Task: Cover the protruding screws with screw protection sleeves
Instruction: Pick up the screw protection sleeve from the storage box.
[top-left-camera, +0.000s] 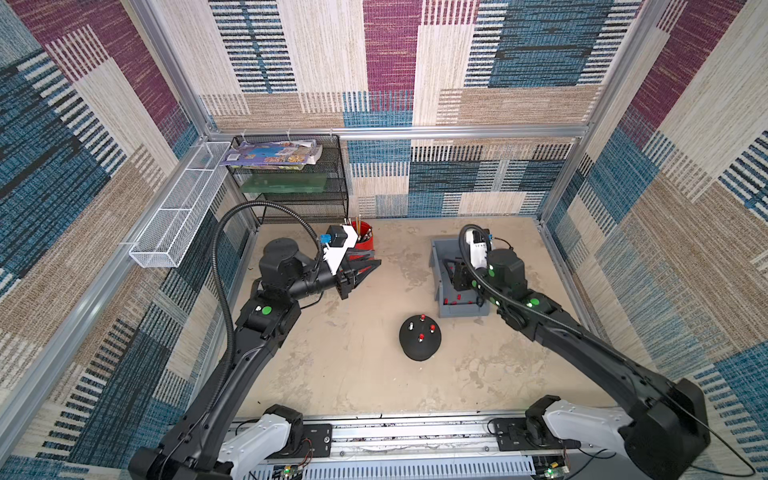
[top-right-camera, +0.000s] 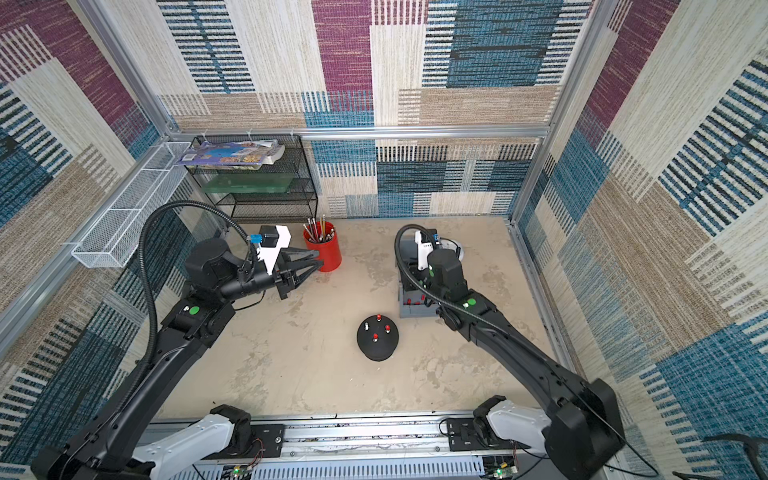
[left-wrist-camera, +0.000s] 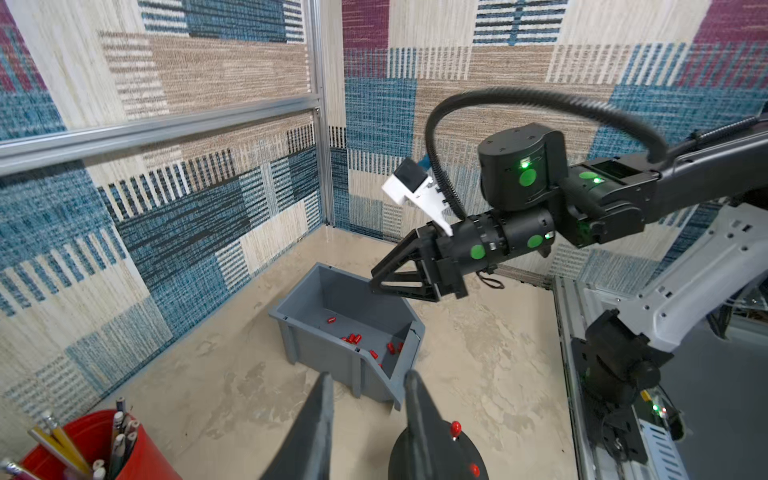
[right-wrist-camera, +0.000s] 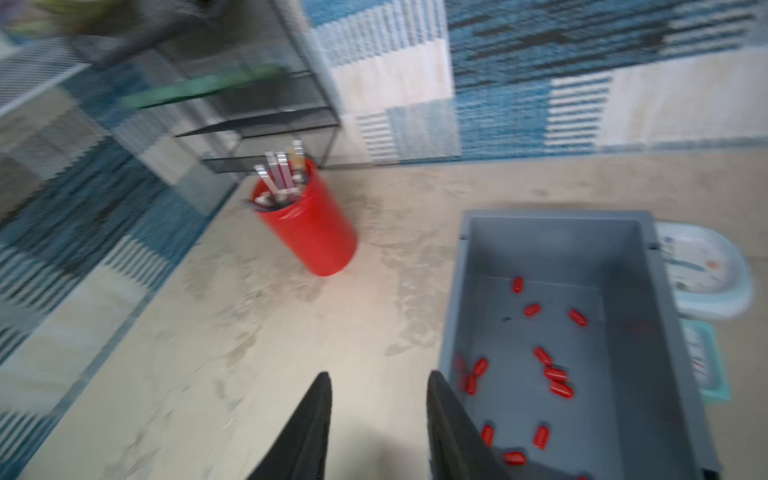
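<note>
Left end effector (left-wrist-camera: 369, 376) hung near the red cup (top-right-camera: 328, 249) at the back, with its fingers spread and nothing between them. Right end effector (right-wrist-camera: 379, 374) was spread and empty too, above a side wall of the grey bin (right-wrist-camera: 557, 216), where loose sleeves (right-wrist-camera: 555, 374) lay on the bottom. The dome (top-left-camera: 419, 347) stood apart from the bin's low front edge, with bare table (top-left-camera: 332, 374) on all sides. Of its upright screws (top-left-camera: 410, 325), three carried red sleeves and one seemed bare.
</note>
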